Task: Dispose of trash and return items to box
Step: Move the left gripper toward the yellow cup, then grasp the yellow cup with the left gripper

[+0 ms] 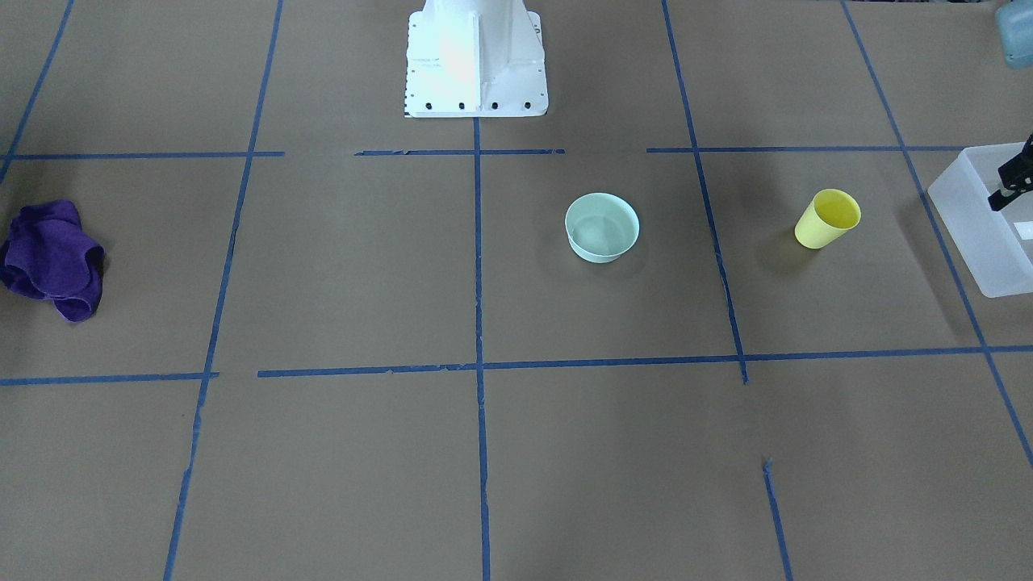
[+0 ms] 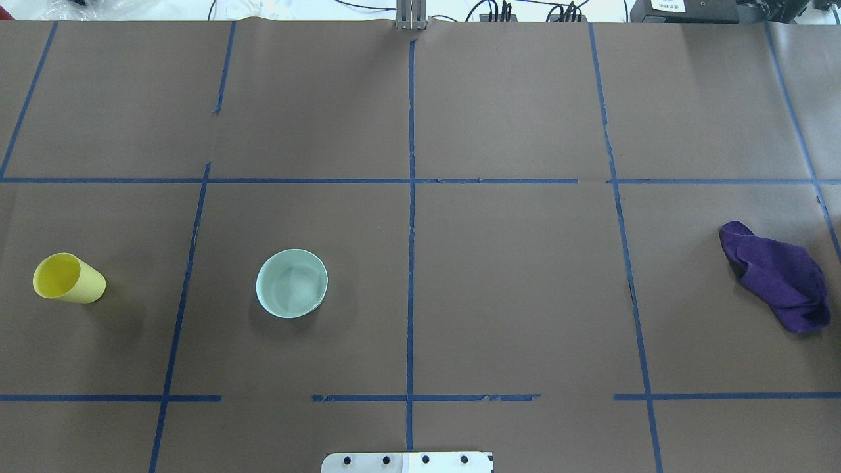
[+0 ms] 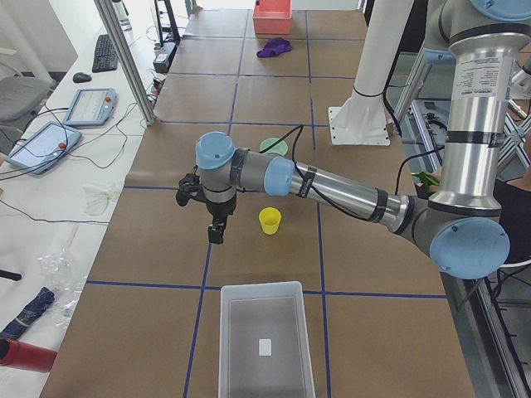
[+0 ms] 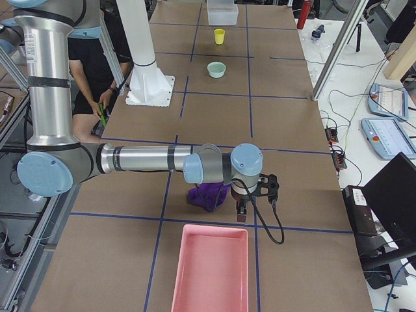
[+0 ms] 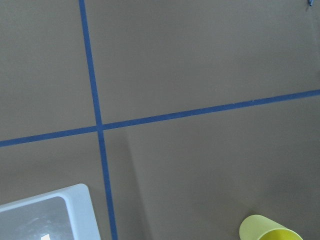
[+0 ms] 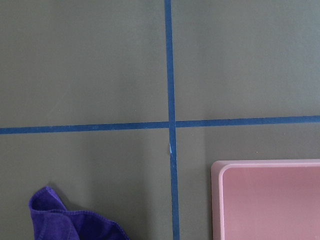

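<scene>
The yellow cup (image 1: pixel 828 218) (image 2: pixel 69 278) stands upright on the brown table, with its rim just showing in the left wrist view (image 5: pixel 270 231). The frosted white box (image 3: pixel 265 344) (image 1: pixel 980 222) sits at the table's left end, holding only a small white scrap. My left gripper (image 3: pixel 216 232) (image 1: pixel 1002 198) hangs above the table between cup and box, holding nothing that I can see; it is open. At the other end my right gripper (image 4: pixel 242 213) hovers beside a crumpled purple cloth (image 4: pixel 208 195) (image 2: pixel 775 276); it is open too. I cannot tell which thing is the trash.
A pale green bowl (image 2: pixel 292 283) (image 1: pixel 602 227) stands right of the cup, nearer the middle of the table. A pink bin (image 4: pixel 211 270) (image 6: pixel 270 200) sits at the table's right end by the cloth. The white robot base (image 1: pixel 476 60) is at the table's near edge. A person sits behind the robot.
</scene>
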Controlling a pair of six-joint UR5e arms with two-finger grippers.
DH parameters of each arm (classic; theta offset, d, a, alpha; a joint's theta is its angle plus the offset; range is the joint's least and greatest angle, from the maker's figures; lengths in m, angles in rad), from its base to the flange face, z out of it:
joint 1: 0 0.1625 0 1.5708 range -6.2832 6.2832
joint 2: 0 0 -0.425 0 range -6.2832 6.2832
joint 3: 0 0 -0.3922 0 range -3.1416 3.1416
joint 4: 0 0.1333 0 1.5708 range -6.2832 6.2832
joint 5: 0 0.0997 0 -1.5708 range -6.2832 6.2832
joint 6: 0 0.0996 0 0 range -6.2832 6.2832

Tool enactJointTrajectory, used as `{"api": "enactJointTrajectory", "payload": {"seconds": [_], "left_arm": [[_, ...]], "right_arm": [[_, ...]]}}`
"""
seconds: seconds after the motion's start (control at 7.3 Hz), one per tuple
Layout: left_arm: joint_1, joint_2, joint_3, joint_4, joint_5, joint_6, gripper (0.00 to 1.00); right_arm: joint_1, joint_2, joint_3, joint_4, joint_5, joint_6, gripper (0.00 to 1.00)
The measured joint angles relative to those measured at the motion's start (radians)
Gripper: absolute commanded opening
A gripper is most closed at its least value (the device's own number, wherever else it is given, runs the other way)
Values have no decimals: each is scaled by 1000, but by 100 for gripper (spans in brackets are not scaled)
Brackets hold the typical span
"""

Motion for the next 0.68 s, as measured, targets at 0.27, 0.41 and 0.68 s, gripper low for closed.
{"api": "enactJointTrajectory", "payload": {"seconds": [0.27, 0.41, 0.68], "left_arm": [[133, 133, 11, -353, 19, -277, 100], [209, 168, 25, -476, 53, -396, 100], [323, 184, 51, -587, 109, -540, 100]], "right_arm": [[-15, 8, -12, 18, 2, 8, 100], [-18, 10, -14, 30, 3, 21, 100], [-19, 12, -11, 39, 4, 31, 100]]}}
